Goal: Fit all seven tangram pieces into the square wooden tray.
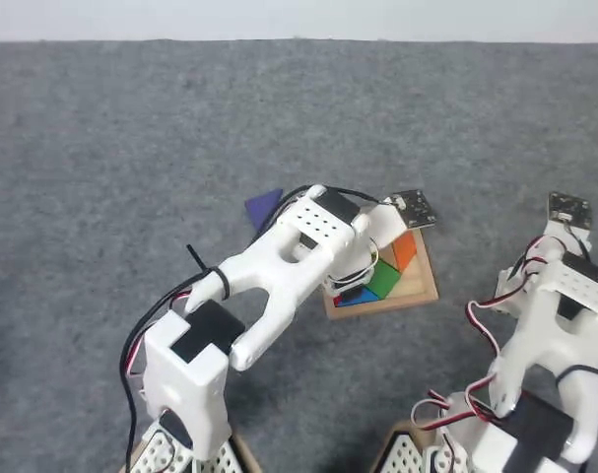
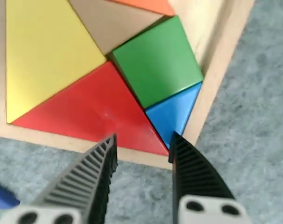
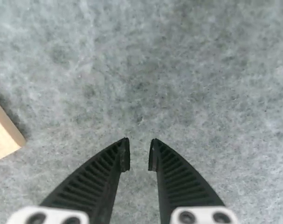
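The square wooden tray [image 1: 429,292] is being kept on the grey carpet [image 1: 131,148] between the two arms. It is being filled by six pieces set edge to edge: a large yellow triangle [image 2: 48,51], a large red triangle [image 2: 94,112], a green square [image 2: 155,65], a small blue triangle [image 2: 176,114], a tan triangle [image 2: 113,23] and an orange piece [image 2: 146,4].

The left gripper [image 2: 143,140] is being held over the tray's rim beside the red triangle's corner. Its jaws are being held moderately apart with nothing between them, probably so the seated pieces are not being disturbed.

A dark violet-blue piece [image 1: 263,206] is being left on the carpet just beyond the tray; judged from this, it is the seventh piece, and a gap is being kept for it.

The right gripper [image 3: 139,151] is being held over bare carpet near a tray corner [image 3: 3,135], jaws narrowly parted and empty, likely being kept clear of the working arm.
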